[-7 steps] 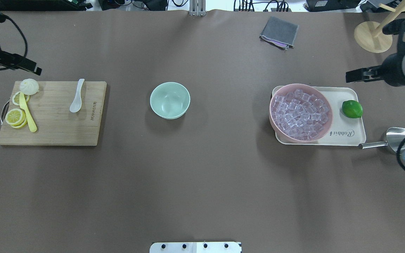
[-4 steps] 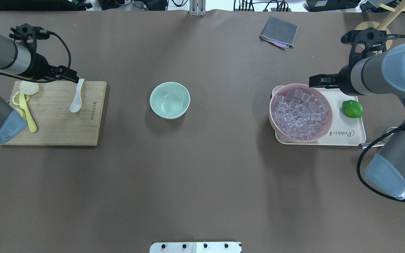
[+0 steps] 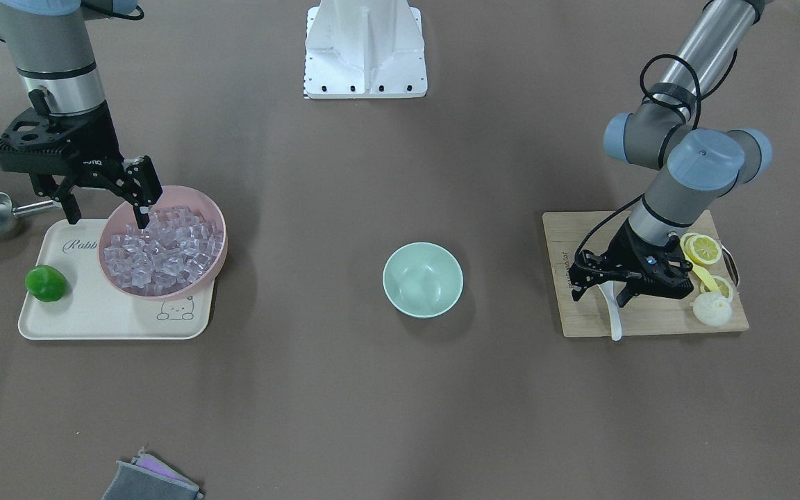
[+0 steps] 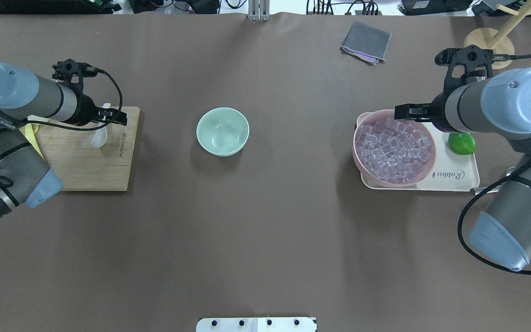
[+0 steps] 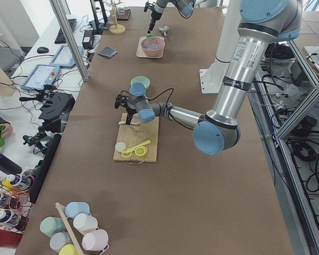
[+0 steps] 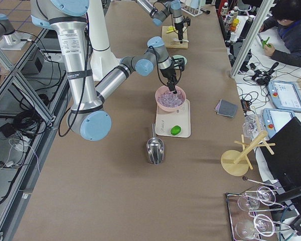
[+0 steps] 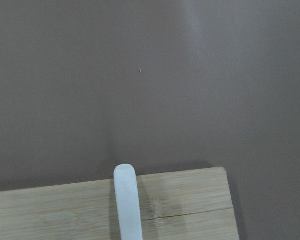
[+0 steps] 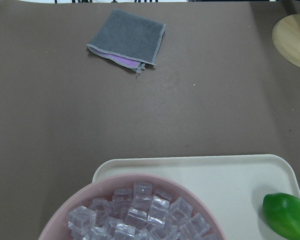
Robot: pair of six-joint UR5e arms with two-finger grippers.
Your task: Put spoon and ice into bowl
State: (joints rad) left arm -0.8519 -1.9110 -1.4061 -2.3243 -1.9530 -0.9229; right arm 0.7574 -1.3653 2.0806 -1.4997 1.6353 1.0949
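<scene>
Right tool (image 3: pixel 106 212), spread wide, hangs above the round pink bowl (image 3: pixel 223 243) heaped with small clear ice cubes (image 3: pixel 164 250) near the tabletop's right edge; can't tell if both fingers clear the rim, so I'd centre first, then pinch one top cube squarely. Round pale mint-green bowl (image 3: pixel 422 280) sits empty mid-tabletop. Left tool (image 3: pixel 601 295), spread, straddles the glossy white soup spoon (image 3: pixel 613 316) on the bamboo board (image 3: pixel 650 323) near the left edge: drop straight, close across the thick handle.

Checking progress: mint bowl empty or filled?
Empty. The bowl is bare inside; spoon lies on the cutting board, ice in the pink bowl.
</scene>
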